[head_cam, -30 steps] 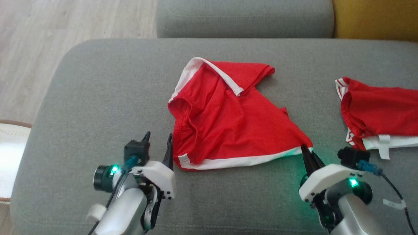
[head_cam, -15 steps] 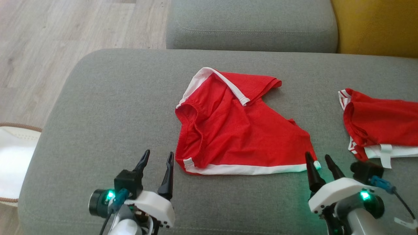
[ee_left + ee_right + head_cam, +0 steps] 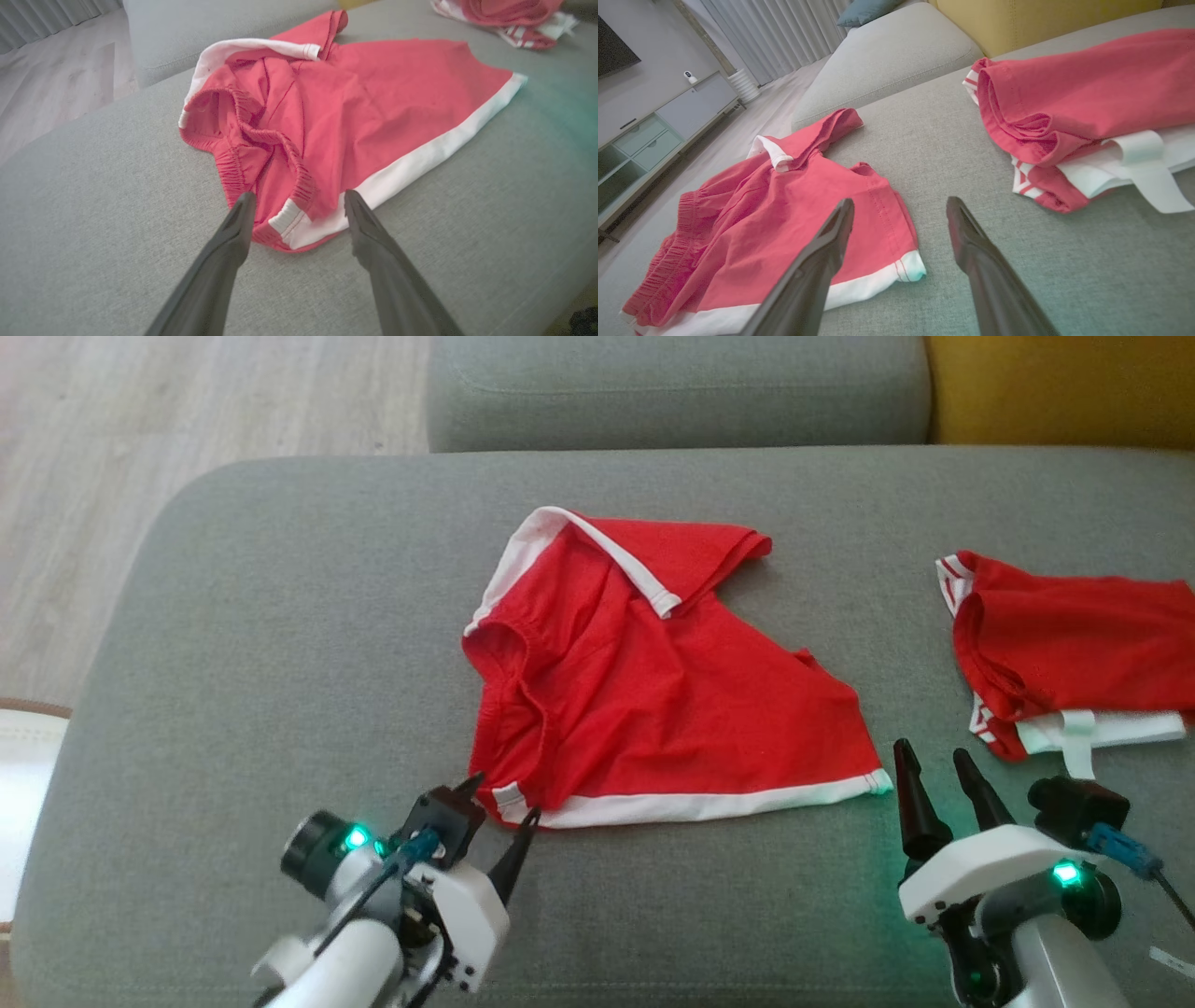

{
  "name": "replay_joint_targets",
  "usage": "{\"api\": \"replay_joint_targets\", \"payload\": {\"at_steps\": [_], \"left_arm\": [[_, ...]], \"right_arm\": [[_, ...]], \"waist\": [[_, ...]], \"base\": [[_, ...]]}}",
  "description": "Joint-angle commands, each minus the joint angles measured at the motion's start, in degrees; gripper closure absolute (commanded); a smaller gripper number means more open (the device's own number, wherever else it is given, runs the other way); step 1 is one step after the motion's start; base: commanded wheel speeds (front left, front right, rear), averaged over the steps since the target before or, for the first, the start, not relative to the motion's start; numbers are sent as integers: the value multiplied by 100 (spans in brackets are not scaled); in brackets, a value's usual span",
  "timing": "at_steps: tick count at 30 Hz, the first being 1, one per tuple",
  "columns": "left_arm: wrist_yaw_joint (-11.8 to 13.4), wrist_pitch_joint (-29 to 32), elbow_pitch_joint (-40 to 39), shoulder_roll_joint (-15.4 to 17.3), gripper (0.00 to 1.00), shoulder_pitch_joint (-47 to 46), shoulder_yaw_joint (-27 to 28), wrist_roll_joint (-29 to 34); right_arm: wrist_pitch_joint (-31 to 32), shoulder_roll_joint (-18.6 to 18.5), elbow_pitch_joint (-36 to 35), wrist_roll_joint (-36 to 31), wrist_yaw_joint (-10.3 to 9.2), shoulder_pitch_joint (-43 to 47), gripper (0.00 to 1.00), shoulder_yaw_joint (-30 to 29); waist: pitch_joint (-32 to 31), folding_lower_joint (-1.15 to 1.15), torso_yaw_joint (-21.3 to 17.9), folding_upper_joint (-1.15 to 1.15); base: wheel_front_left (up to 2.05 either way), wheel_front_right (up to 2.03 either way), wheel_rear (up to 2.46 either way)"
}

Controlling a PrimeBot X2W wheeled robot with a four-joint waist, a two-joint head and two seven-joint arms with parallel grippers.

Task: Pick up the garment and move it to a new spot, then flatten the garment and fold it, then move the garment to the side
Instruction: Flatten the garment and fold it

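So the garment (image 3: 653, 709) is a pair of red shorts with a white hem band. It's lying about mid-way along the grey cushion (image 3: 280, 663), spread out but not flat. The elastic waistband end is bunched up and one leg is flopped over at the shorts' far edge, so I'd say we're in the flattening part and no fold has started.

The left gripper (image 3: 504, 796) sits at the shorts' near-left corner. Its fingers are spread wide, one on each side of the waistband end with the little white tab, and they aren't pinching it yet. My guess is it's lined up that way so it can just close on that corner.

The right gripper (image 3: 931, 751) is just off the shorts' near-right corner, where the white hem ends. Its fingers are apart too, holding nothing, with a bit of bare cushion between them and the cloth. With one gripper per near corner, it looks set up for tugging the hem line straight.

Further right of the shorts, well apart, there's a second red-and-white pile (image 3: 1064, 653), probably the "side" stack.

Beyond the shorts there's another grey seat cushion (image 3: 672, 392) and a mustard-yellow one (image 3: 1064, 392). Left of the shorts, past the cushion's edge, is pale wood floor (image 3: 140, 429). The right wrist view also shows a low cabinet (image 3: 654, 135) and curtains (image 3: 784, 32).
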Motion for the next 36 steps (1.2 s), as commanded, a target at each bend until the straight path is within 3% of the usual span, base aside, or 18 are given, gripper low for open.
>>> {"api": "replay_joint_targets", "payload": {"at_steps": [1,7,21,22,23,24,36], "left_arm": [[-31,132,-44,176,0,-450,128,112],[-213,458,304,308,0,-770,-55,264],[-323,514,779,323,0,-1113,-218,322],[-328,521,802,315,55,-1129,-227,317],[-331,517,824,305,96,-1146,-236,314],[-332,506,844,297,100,-1160,-242,310],[161,-59,665,70,100,-1047,204,-121]], "right_arm": [[0,-15,-210,-15,37,-143,0,105],[-24,-15,-209,34,37,-208,0,118],[-93,-15,-103,69,37,-317,0,137],[-99,-15,-97,71,37,-322,0,138],[-105,-15,-92,71,37,-326,0,138],[-110,-15,-85,72,37,-328,0,138],[36,-15,200,49,37,-385,0,315]], "waist": [[62,0,-63,0],[156,0,-192,0],[293,0,-389,0],[300,0,-397,0],[307,0,-403,0],[312,0,-409,0],[304,0,-142,0]], "base": [[0,0,0],[0,0,0],[0,0,0],[0,0,0],[0,0,0],[0,0,0],[0,0,0]]}}
